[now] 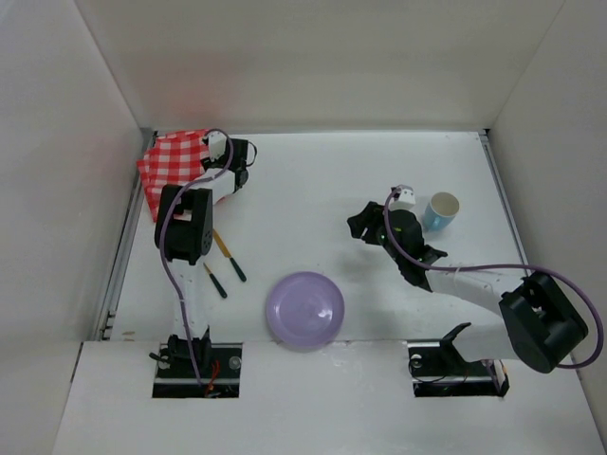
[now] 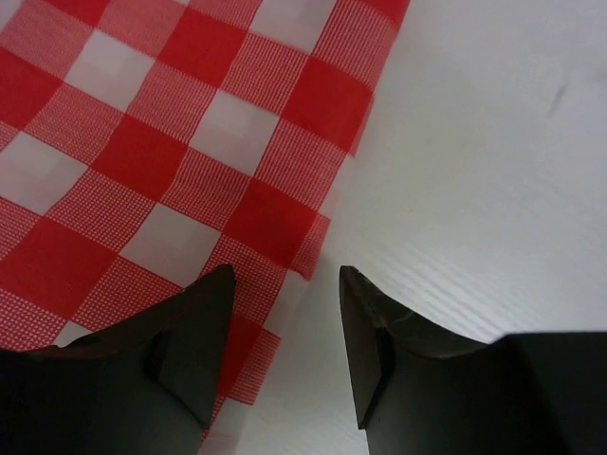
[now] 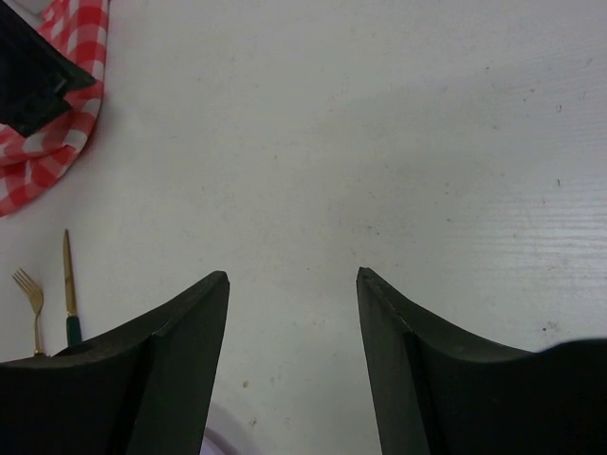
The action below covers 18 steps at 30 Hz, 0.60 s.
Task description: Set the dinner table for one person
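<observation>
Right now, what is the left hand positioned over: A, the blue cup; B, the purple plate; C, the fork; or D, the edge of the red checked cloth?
D: in the left wrist view, the open left hand straddles the edge of the red checked cloth, with one finger over the cloth and the other over the bare dinner table.

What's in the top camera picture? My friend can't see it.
Over a white dinner table, a robot's left gripper is at a red-checked cloth in the far-left corner and its right gripper is near a blue cup. A purple plate sits at the near edge, knife and fork to its left.
</observation>
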Each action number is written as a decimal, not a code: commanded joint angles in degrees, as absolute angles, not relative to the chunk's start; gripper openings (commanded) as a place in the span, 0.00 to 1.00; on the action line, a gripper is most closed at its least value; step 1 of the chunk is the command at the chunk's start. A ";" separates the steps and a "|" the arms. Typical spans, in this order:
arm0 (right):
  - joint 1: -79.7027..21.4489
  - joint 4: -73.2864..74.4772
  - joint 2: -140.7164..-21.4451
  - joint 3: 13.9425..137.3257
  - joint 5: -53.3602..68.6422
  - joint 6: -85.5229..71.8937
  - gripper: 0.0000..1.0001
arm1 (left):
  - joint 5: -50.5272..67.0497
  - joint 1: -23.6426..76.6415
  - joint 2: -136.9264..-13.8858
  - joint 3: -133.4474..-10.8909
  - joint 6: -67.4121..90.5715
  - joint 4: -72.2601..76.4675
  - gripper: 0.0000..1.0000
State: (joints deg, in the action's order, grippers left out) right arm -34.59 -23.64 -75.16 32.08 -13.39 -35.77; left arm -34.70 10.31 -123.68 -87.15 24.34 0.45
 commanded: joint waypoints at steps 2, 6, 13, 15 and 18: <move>-35.20 -26.63 -75.15 33.66 -13.01 -35.07 0.63 | -36.30 8.92 -125.06 -89.82 20.13 -3.25 0.41; -35.20 -26.54 -74.53 33.49 -13.18 -34.98 0.63 | -35.25 8.13 -126.56 -89.21 20.65 -3.34 0.28; -34.85 -26.72 -74.35 33.05 -13.01 -35.42 0.64 | -30.85 12.69 -121.65 -86.04 23.64 -0.80 0.04; -34.67 -26.81 -74.79 33.13 -13.01 -35.33 0.64 | -30.50 16.46 -119.89 -87.71 23.20 -0.26 0.04; -34.58 -26.81 -74.53 33.05 -13.01 -35.33 0.64 | -30.06 20.86 -119.36 -90.52 24.78 -1.40 0.03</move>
